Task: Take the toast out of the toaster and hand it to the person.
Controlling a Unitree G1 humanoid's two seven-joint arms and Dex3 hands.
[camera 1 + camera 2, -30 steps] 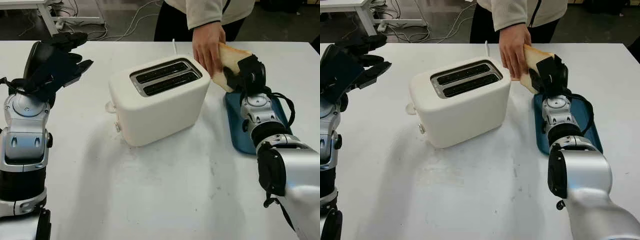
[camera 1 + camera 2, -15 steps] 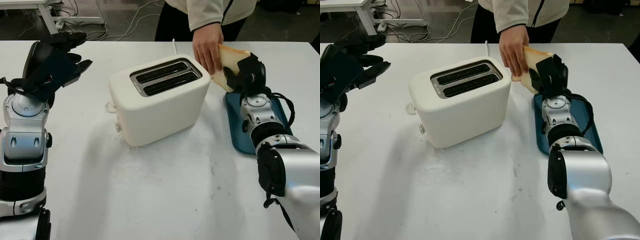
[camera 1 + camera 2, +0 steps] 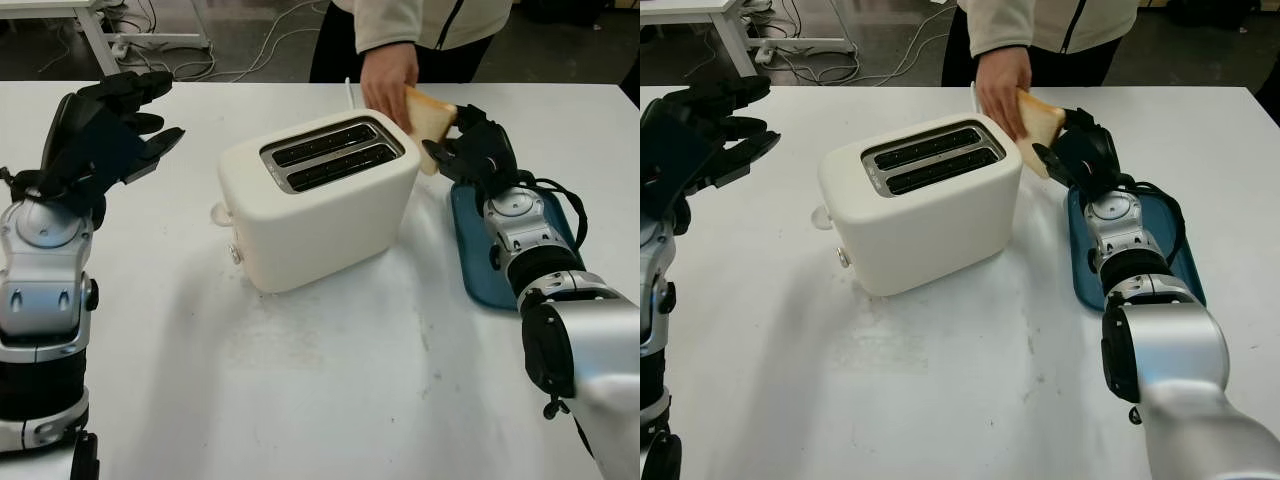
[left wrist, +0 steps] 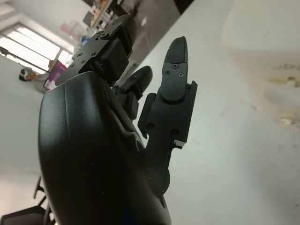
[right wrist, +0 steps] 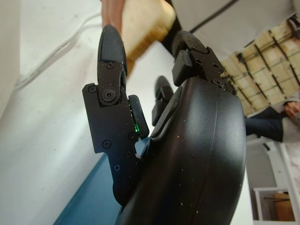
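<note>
The slice of toast [image 3: 428, 112] is in a person's hand [image 3: 385, 85], lifted behind the toaster's right end. My right hand [image 3: 468, 148] is open just right of and below the toast, above the far end of the blue tray [image 3: 480, 265]; the toast [image 5: 143, 23] lies just past its fingertips in the right wrist view. The white toaster [image 3: 320, 200] stands mid-table, both slots showing dark with no bread in them. My left hand [image 3: 110, 135] is open, raised over the table's left side and holding nothing.
The person stands at the table's far edge, behind the toaster. A white cord [image 3: 348, 88] runs back from the toaster. Bare white tabletop [image 3: 330, 390] stretches in front of the toaster. Cables lie on the floor beyond the far left corner.
My right hand has let go of the toast and opened. The person's hand has drawn the toast up and to the left, away from my fingers. My left hand shifted slightly.
</note>
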